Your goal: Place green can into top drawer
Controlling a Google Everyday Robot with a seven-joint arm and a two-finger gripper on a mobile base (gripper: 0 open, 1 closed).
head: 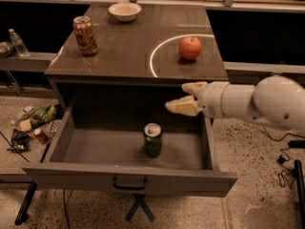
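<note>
The green can (153, 140) stands upright on the floor of the open top drawer (128, 179), near the middle, silver top up. The drawer is pulled far out, with its dark bar handle (129, 183) at the centre of the front panel. My gripper (185, 97) is open and empty. It hangs above the drawer's right rear part, up and to the right of the can, level with the front edge of the cabinet top. Its pale fingers point left, and the white arm reaches in from the right.
On the cabinet top (128, 51) stand a tan-orange can (85, 35) at the left, a white bowl (125, 11) at the back and a red apple (190, 48) at the right. Packets and bottles litter the floor (33, 125) at the left. Cables lie at the right.
</note>
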